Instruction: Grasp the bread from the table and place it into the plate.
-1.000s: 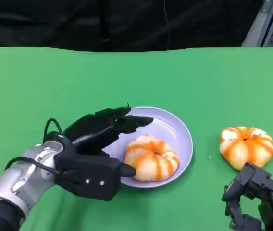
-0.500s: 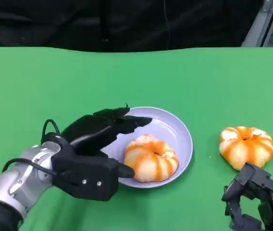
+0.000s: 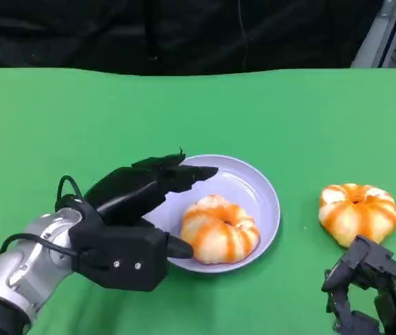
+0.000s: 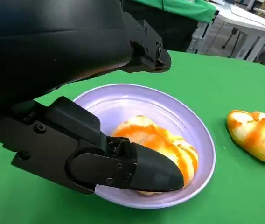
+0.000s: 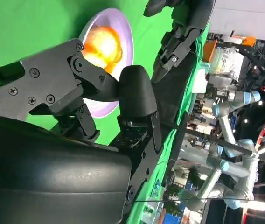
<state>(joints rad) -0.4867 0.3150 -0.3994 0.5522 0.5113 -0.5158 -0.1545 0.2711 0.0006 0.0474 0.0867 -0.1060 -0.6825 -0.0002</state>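
**One bun plated, one left on the cloth**

On the purple plate (image 3: 254,183) a glazed orange-and-white bread (image 3: 219,229) sits toward the near rim, resting on its own. The left hand (image 3: 132,216) hovers at the plate's left edge with its fingers (image 3: 184,173) spread over the rim and holding nothing; in the left wrist view its thumb tip (image 4: 153,170) lies just beside the bun, and I cannot tell whether it touches it. That reads as the release step for this piece: placed and let go, with the hand yet to clear the plate.

A second bread (image 3: 358,211) lies on the green table (image 3: 184,112), well to the right of the plate. The right hand (image 3: 372,286) waits just in front of it, fingers curled in around nothing. If that bun is to follow, the next move calls for the right hand to open, reach forward and close on it, once the left hand is clear of the plate.
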